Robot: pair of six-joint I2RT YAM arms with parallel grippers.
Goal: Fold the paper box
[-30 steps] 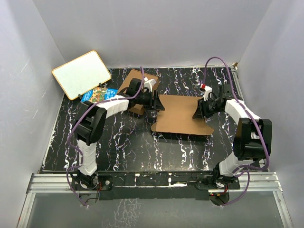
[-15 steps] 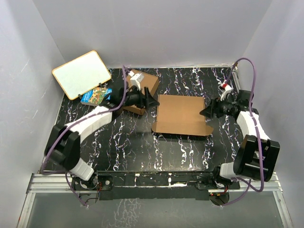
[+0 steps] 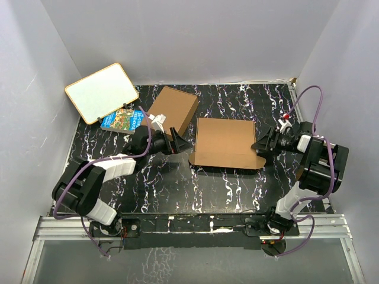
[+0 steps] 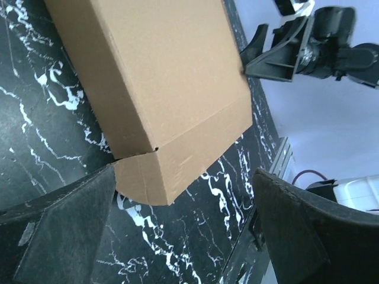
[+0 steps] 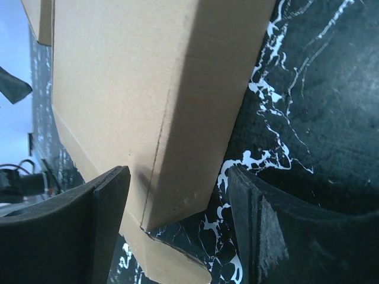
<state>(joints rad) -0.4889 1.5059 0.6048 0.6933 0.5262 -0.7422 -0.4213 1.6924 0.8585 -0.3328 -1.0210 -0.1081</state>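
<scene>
Top external view shows your paper box [image 3: 225,144] lying flat near the middle of the black marbled surface [image 3: 207,189], with your two arms flanking it. Your left gripper [image 3: 179,142] sits just off the box's left edge, spread wide and holding nothing. Your right gripper [image 3: 261,145] sits at the box's right edge, likewise spread and empty. Left wrist view has a corner of the box between the parted fingers [image 4: 59,231]. A second brown box [image 3: 174,109], a book [image 3: 121,118] and a whiteboard [image 3: 102,92] sit toward the far-left corner.
</scene>
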